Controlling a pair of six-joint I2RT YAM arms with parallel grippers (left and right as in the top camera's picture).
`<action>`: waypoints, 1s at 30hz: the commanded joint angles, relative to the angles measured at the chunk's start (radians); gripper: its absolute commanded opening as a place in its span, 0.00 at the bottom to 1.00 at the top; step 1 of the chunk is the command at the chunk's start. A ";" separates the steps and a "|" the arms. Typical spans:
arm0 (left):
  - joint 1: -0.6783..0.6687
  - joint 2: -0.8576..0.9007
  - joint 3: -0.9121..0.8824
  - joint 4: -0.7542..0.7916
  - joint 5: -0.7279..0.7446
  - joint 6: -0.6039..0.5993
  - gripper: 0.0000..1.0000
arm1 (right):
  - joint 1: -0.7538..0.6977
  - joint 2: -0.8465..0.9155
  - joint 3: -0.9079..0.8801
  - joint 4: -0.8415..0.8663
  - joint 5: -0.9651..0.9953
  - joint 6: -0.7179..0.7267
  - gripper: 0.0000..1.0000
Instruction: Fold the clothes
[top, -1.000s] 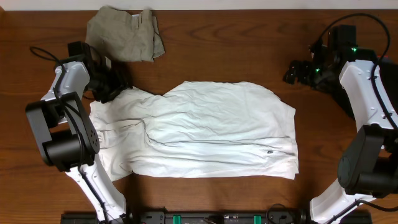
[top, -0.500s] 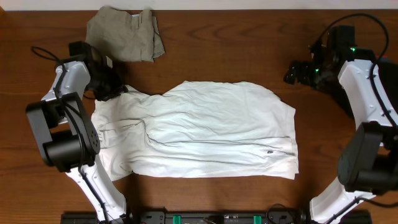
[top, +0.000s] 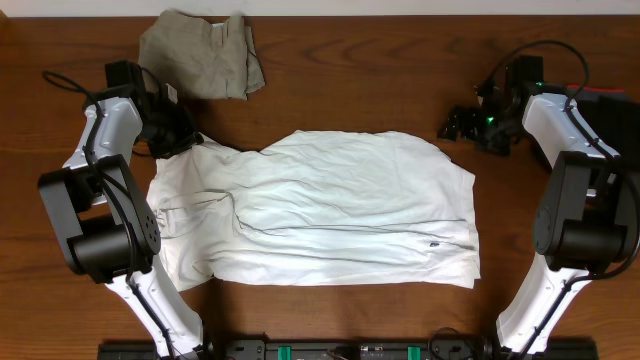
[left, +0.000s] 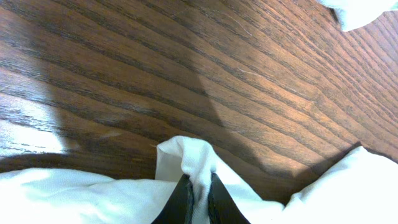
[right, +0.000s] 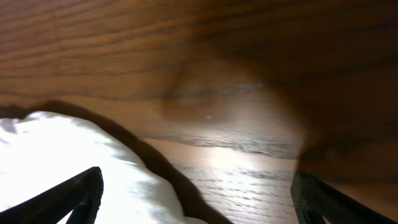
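Note:
A large white T-shirt lies spread flat across the middle of the wooden table. My left gripper sits at the shirt's far left corner. In the left wrist view the left gripper is shut on a raised fold of the white T-shirt. My right gripper hovers just off the shirt's far right corner. In the right wrist view its fingers stand wide open, with the edge of the white T-shirt lying by the left finger and nothing gripped.
Folded khaki trousers lie at the far left of the table, just behind the left arm. A dark object sits at the right edge behind the right arm. Bare wood lies between the trousers and the right gripper.
The left gripper has shut on the shirt's far left corner. The right arm has swung left, toward the shirt's far right corner, still open.

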 joint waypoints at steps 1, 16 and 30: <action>-0.001 -0.020 0.022 -0.003 0.014 -0.001 0.06 | 0.024 0.040 -0.001 0.001 -0.047 -0.014 0.95; -0.001 -0.020 0.022 -0.003 0.014 -0.001 0.06 | 0.098 0.097 -0.001 -0.002 -0.113 0.006 0.83; -0.002 -0.021 0.022 0.001 0.014 -0.001 0.06 | 0.103 0.096 0.000 0.021 -0.097 0.023 0.01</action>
